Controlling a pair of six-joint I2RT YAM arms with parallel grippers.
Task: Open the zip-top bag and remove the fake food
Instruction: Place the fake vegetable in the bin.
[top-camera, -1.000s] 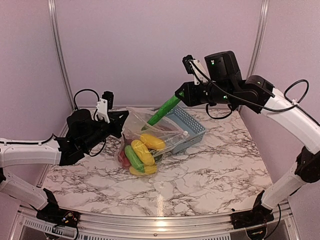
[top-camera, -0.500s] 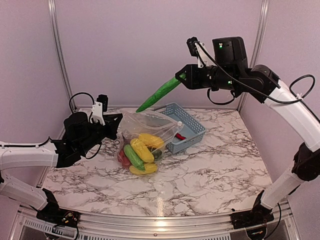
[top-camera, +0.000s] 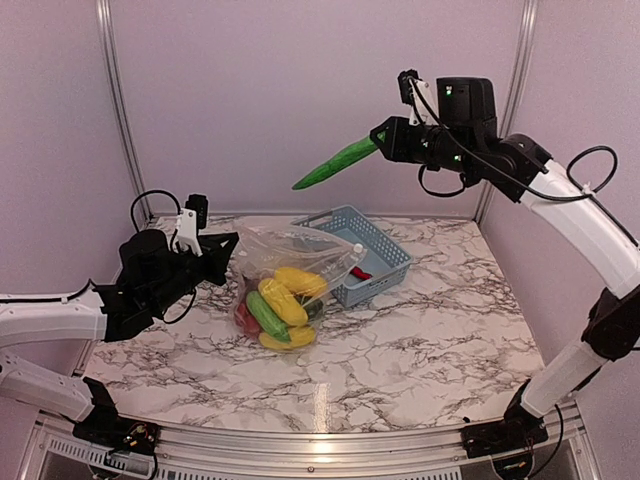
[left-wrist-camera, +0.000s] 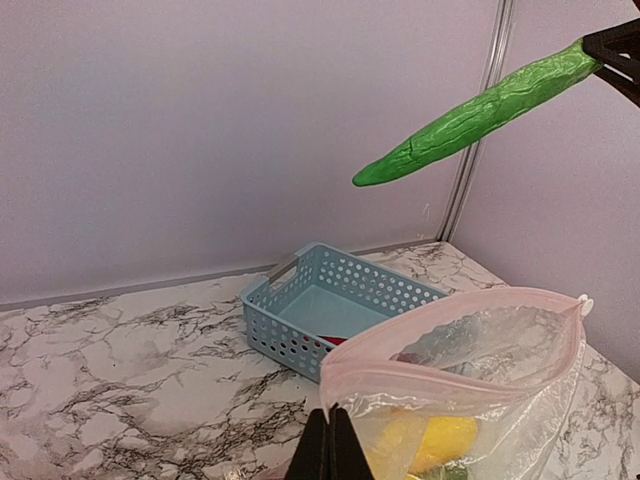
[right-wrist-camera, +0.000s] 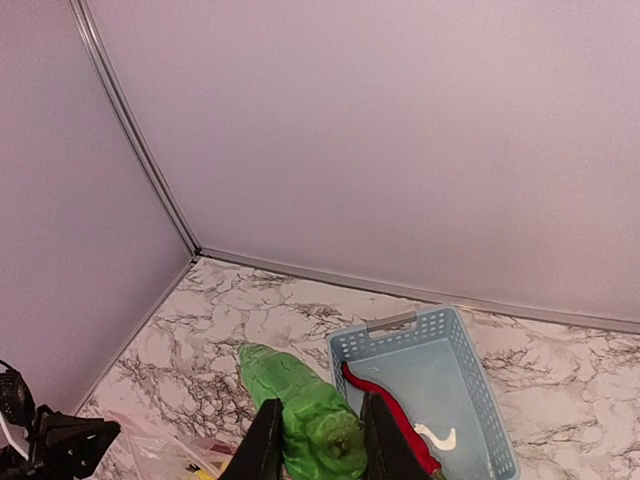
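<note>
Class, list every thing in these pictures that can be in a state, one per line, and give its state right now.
zip-top bag: mouth open, resting on the table.
left gripper: shut on the bag's rim.
fake food: yellow, green, red pieces inside the bag.
green cucumber: out of the bag, held aloft.
right gripper: shut on the cucumber.
basket: upright, red piece inside.

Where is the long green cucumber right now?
In the top view the green cucumber is up in the air, clamped in the right gripper, high above the blue basket and the open zip-top bag.
</note>
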